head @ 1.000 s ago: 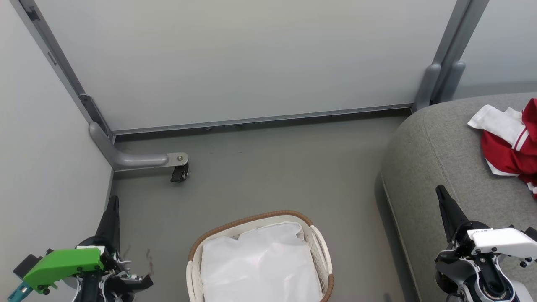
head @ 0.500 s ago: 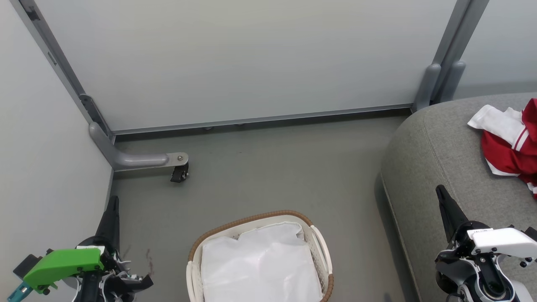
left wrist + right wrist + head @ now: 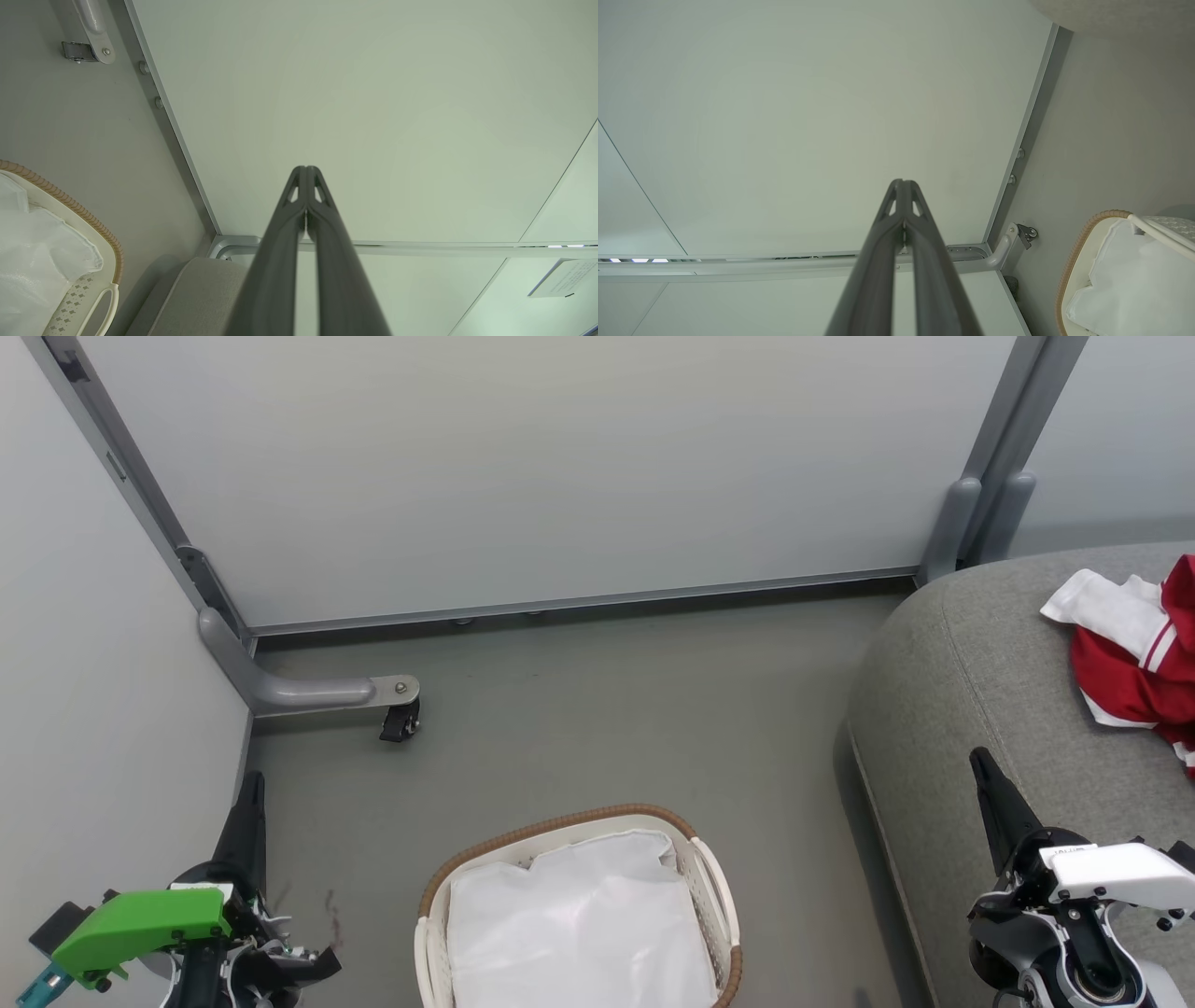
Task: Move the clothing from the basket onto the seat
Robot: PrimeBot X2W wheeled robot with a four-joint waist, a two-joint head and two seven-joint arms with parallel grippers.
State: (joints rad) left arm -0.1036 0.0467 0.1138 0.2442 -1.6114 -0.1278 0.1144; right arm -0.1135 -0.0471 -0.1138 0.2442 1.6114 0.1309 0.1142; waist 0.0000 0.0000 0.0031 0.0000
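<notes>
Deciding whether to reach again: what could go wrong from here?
1. The basket looks down to its white liner; another grab may lift the liner.
2. The clothing on the seat runs off the head view's right edge, so any overhang is unverified.
3. The shut left claw looks close to the wall panel; a swing might clip it.
</notes>
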